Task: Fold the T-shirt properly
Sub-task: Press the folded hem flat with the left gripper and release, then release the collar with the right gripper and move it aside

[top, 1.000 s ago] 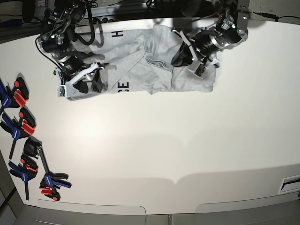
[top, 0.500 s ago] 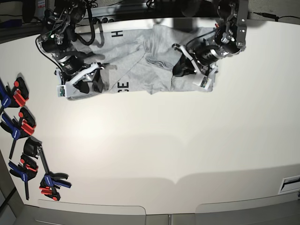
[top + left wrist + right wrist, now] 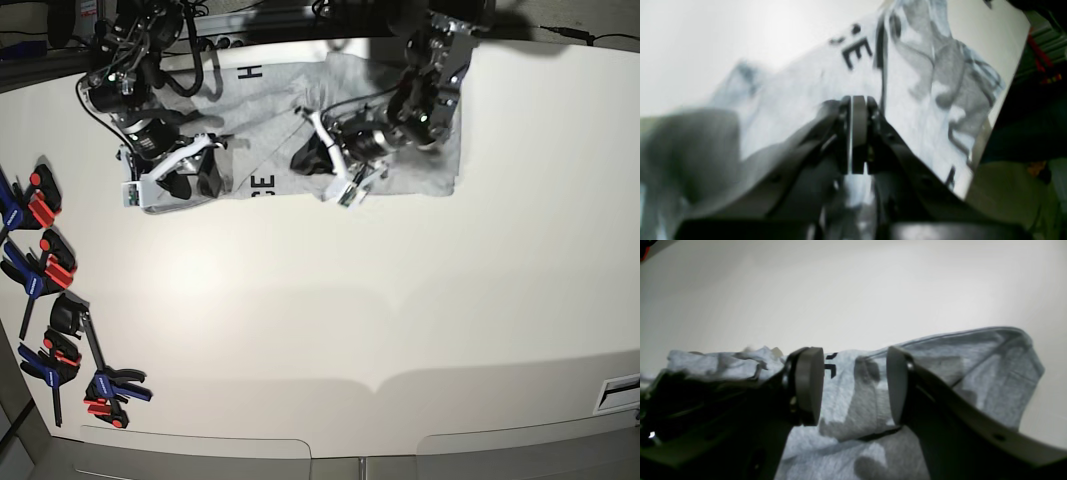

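Nearest in the base view: a row of red, blue and black clamps along the left edge of the white table, well apart from everything else.

Farther back, near the table's far edge: the grey T-shirt, spread flat but rumpled, with black letters showing along its near hem and at its upper left.

Over the shirt's left end, the right gripper, fingers spread apart. Same in the right wrist view: right gripper with two round pads parted and nothing between them, hovering well above creased grey cloth, a bit of black lettering visible past the left pad.

Over the middle of the shirt, the left gripper, well above the table near the shirt's front edge. In the blurred left wrist view: left gripper with pads pressed flat together; whether a layer of cloth sits pinched between them cannot be told. Beyond it, the shirt with a black "E" and deep wrinkles.
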`<control>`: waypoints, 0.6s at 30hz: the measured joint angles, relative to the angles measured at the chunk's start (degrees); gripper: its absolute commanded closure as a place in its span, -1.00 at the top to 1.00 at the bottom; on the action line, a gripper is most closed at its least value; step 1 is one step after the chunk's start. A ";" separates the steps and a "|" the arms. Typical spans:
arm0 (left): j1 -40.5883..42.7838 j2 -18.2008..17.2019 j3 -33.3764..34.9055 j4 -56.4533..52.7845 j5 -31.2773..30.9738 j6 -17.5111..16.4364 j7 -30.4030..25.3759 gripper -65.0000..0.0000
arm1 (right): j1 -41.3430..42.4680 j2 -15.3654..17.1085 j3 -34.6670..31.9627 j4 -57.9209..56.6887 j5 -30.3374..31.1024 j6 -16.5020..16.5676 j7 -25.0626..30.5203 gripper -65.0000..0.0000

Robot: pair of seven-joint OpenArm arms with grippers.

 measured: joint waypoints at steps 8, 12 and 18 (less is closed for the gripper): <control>-6.62 -2.19 -0.04 6.10 -5.01 -1.18 10.58 -1.00 | -0.02 0.07 0.00 0.00 0.02 0.00 0.00 -0.12; -2.97 -6.78 -0.07 12.31 -5.64 -1.20 11.67 -1.00 | -0.04 0.11 0.07 0.00 0.00 0.00 0.00 -0.12; 5.05 -11.39 -4.63 21.53 -5.75 -1.33 11.87 -1.00 | -0.04 0.09 0.02 0.00 -0.02 0.00 -0.07 -0.12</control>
